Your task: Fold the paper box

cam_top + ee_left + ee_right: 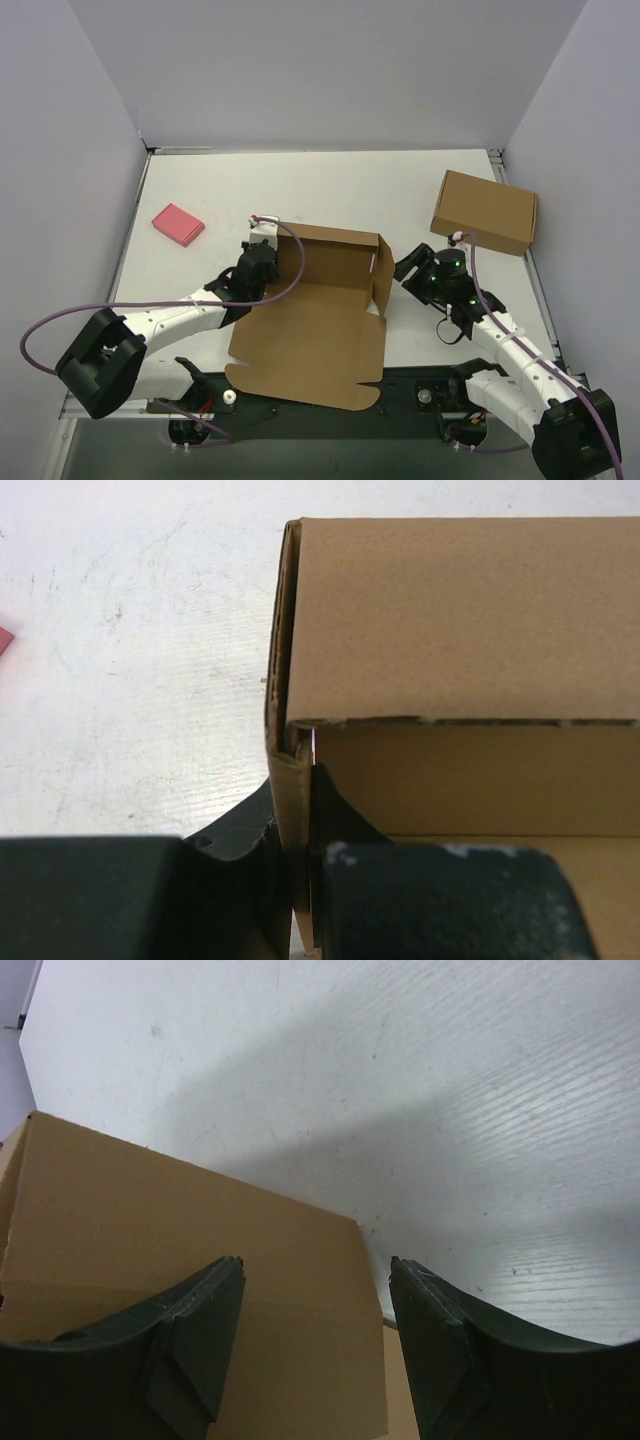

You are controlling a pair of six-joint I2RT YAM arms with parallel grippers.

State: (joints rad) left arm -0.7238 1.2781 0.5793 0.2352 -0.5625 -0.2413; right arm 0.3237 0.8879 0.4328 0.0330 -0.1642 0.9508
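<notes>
The paper box lies half formed at the table's middle: back and side walls stand up, and a wide flat flap reaches toward the arm bases. My left gripper is shut on the box's upright left wall. The left wrist view shows that doubled cardboard wall pinched between the two dark fingers. My right gripper hangs open just outside the box's right wall. In the right wrist view a brown panel sits under and between its spread fingers, which do not grip it.
A second, fully formed brown cardboard box stands at the back right, close behind the right arm. A small pink flat block lies at the left. Grey walls enclose the white table on three sides.
</notes>
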